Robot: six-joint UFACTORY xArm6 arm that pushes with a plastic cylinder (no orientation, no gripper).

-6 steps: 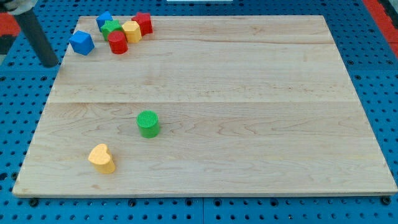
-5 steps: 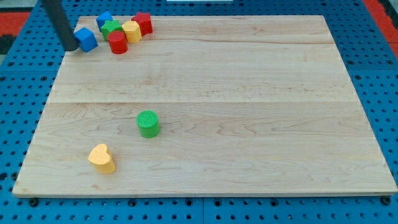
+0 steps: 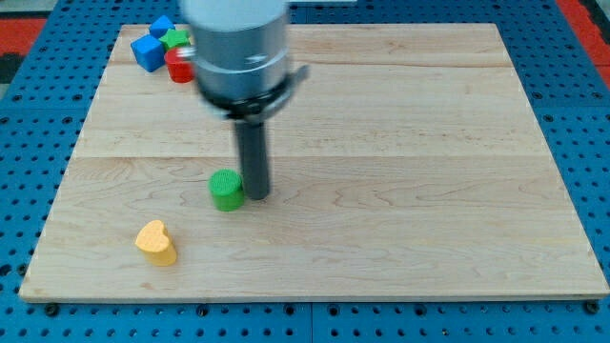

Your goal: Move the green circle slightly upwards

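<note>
The green circle (image 3: 225, 190) stands on the wooden board (image 3: 400, 191), left of centre in the lower half. My tip (image 3: 257, 196) rests on the board right beside it, at its right edge; touching or a hair apart, I cannot tell. The arm's grey body hangs above and covers part of the block cluster at the top left.
A yellow heart block (image 3: 156, 242) lies at the lower left. At the top left corner a blue block (image 3: 148, 51), another blue block (image 3: 161, 26), a green block (image 3: 176, 38) and a red block (image 3: 178, 66) cluster together, partly hidden by the arm.
My rod has swept from the top left corner down to the right side of the green circle. The nearer blue block has shifted right, closer to the cluster. The green circle has not moved.
</note>
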